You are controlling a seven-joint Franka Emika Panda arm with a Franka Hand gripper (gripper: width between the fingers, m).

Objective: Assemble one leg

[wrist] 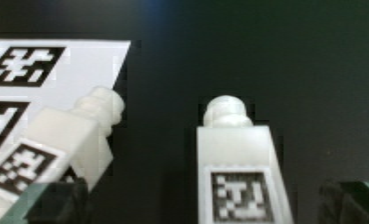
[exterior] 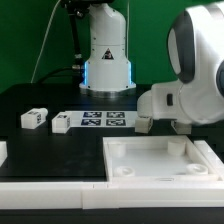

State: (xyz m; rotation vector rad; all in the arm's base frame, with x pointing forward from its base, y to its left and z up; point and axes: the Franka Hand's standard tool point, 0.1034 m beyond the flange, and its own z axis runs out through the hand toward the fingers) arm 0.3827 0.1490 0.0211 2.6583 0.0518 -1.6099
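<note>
**A:** The big white Panda arm (exterior: 195, 65) fills the right of the exterior frame, over the black table (exterior: 40, 95).

**B:** Lower right, there's the white square panel (exterior: 160, 160), lying flat with its corner sockets facing up. The marker board (exterior: 103, 121) is at dead centre, just above it.

**A:** And the legs?

**B:** Two left of centre and two right of it, all on the table! Of the left two, the nearer leg (exterior: 62, 123) lies just beside the marker board's left end. The farther leg (exterior: 33, 118) is further left, apart from it.

**A:** On the wrist view, the tilted leg (wrist: 65, 150) lies along the marker board's edge; I can't tell if they touch. The straight leg (wrist: 234, 165) lies apart from it, tag up.

**B:** Now the gripper (wrist: 190, 208): its fingers (wrist: 362, 200) are blurred and spread wide, either side of the straight leg, clasping nothing.
</note>
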